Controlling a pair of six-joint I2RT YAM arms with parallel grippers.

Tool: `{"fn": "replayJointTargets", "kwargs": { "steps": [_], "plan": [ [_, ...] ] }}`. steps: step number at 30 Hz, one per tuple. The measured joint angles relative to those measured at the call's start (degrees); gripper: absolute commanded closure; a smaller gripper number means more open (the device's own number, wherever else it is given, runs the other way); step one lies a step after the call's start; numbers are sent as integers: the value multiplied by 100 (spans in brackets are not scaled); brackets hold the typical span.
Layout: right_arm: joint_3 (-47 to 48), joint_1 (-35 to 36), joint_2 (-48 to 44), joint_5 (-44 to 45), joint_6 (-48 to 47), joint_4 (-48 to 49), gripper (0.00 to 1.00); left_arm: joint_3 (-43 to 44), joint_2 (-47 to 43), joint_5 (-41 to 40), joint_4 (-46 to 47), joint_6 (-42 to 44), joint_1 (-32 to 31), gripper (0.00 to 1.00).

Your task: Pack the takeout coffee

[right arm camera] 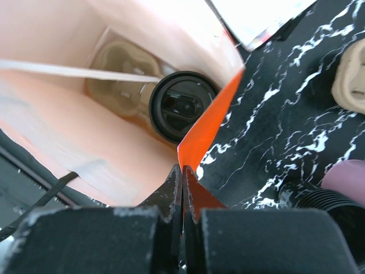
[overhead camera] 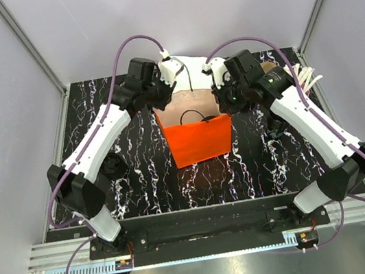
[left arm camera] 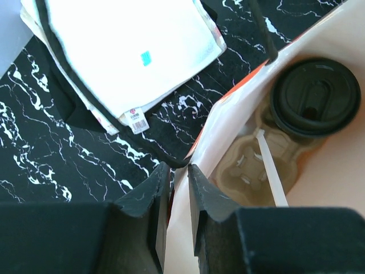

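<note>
Left pincer [left arm camera: 178,174]: narrow, its two fingers closed on the left rim of the bag [overhead camera: 201,144], with the paper wall caught between them. Right pincer [right arm camera: 182,174]: pressed fully together, pinching the orange rim on the bag's right side.

Tabletop [overhead camera: 140,178]: black with white marble veining. Both arms reach in from the near edge.

Bag: orange paper outside, pale inside, standing upright mid-tabletop with its mouth open between the two pincers.

White folded stack [left arm camera: 125,51]: lies on a dark mat just behind the bag, not touching it as far as the left wrist view shows.

Cardboard cup carrier [left arm camera: 251,165]: sits on the bag's floor.

Coffee cup [left arm camera: 315,96]: inside the bag, upright in one pocket of the carrier, black lid on. Only the lid is clearly visible from above.

Pink cup [right arm camera: 348,180]: on the tabletop outside the bag, to its right, partly cut off by the frame.

White straw: leans inside the bag with its lower end at the carrier.
</note>
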Motion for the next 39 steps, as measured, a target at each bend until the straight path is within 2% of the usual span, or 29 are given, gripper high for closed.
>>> {"fn": "replayJointTargets", "kwargs": {
  "steps": [8,11,13,16,21,22,24,26,29,31,32,34,39],
  "plan": [
    [-240,55,-129,-214,-7,-136,98,330,280,-122,-22,0,-203,78],
    [-284,57,-177,-254,-15,-181,87,396,339,-155,-28,2,-275,76],
    [-313,61,-229,-260,-33,-197,74,413,348,-162,-37,2,-313,73],
    [-319,66,-293,-262,-87,-225,58,413,348,-157,-39,9,-341,66],
    [-317,81,-415,-256,-177,-258,41,411,330,-149,-39,33,-350,52],
    [-310,81,-446,-256,-195,-273,33,409,306,-146,-52,26,-350,49],
    [-269,81,-503,-243,-216,-323,25,389,212,-140,-55,33,-350,46],
    [-125,81,-546,-214,-280,-343,17,310,-15,-129,-70,22,-348,39],
    [179,83,-599,-131,-354,-354,8,269,-385,-129,-79,20,-350,24],
    [361,83,-643,-70,-398,-372,3,249,-616,-149,-74,20,-350,17],
    [470,83,-669,-50,-413,-387,2,245,-737,-160,-74,17,-350,8],
    [678,83,-745,-24,-470,-391,0,221,-966,-190,-50,7,-350,2],
    [992,85,-901,109,-581,-387,0,129,-1453,-343,-35,-2,-332,1]
  ]
}}
